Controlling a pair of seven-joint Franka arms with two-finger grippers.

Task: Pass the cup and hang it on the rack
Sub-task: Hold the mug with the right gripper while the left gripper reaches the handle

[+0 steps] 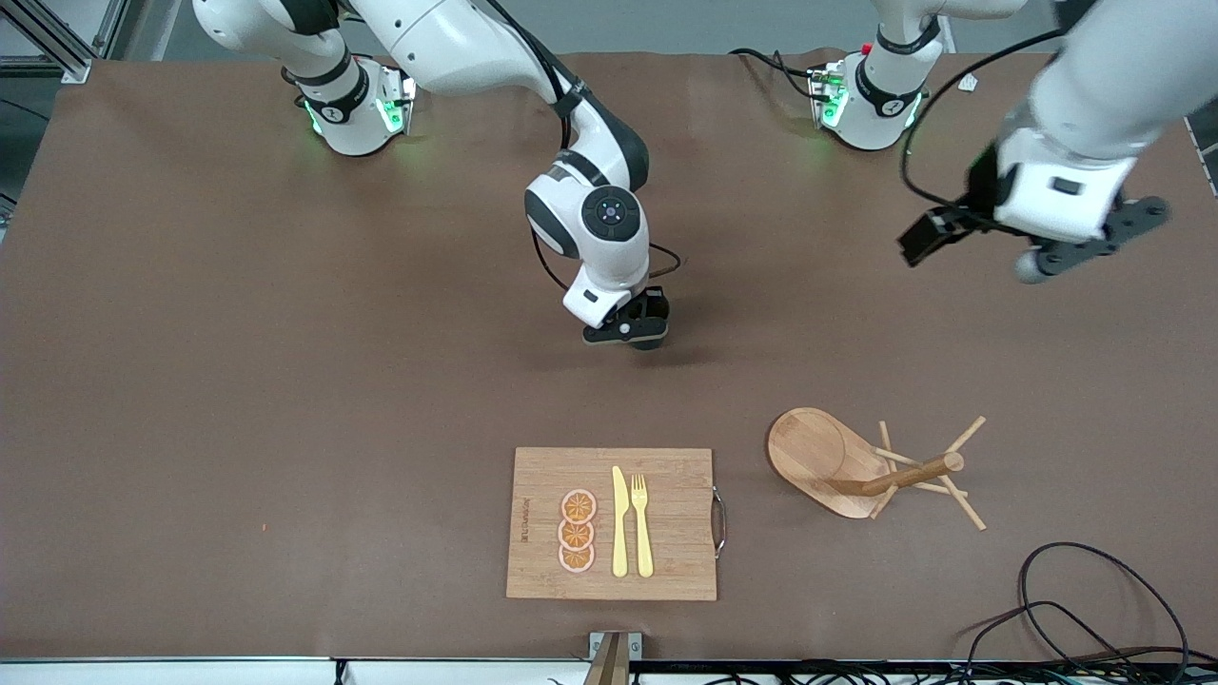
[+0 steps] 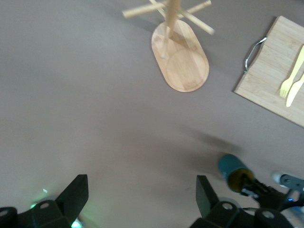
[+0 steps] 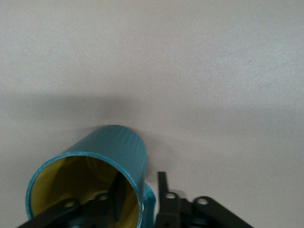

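Observation:
The teal cup (image 3: 116,147) with its yellow inside is in my right gripper (image 3: 140,185). One finger is inside the mouth and the other is outside by the handle. In the front view the right gripper (image 1: 633,333) is low over the middle of the table and hides the cup. The cup also shows in the left wrist view (image 2: 235,168). The wooden rack (image 1: 828,461) stands nearer to the front camera, toward the left arm's end; it also shows in the left wrist view (image 2: 180,61). My left gripper (image 1: 1075,247) is open and empty, high over the left arm's end (image 2: 141,197).
A rectangular wooden cutting board (image 1: 614,523) with a metal handle lies beside the rack, near the front edge. It carries a yellow knife, a yellow fork and three orange slices. Black cables (image 1: 1094,609) coil at the front corner at the left arm's end.

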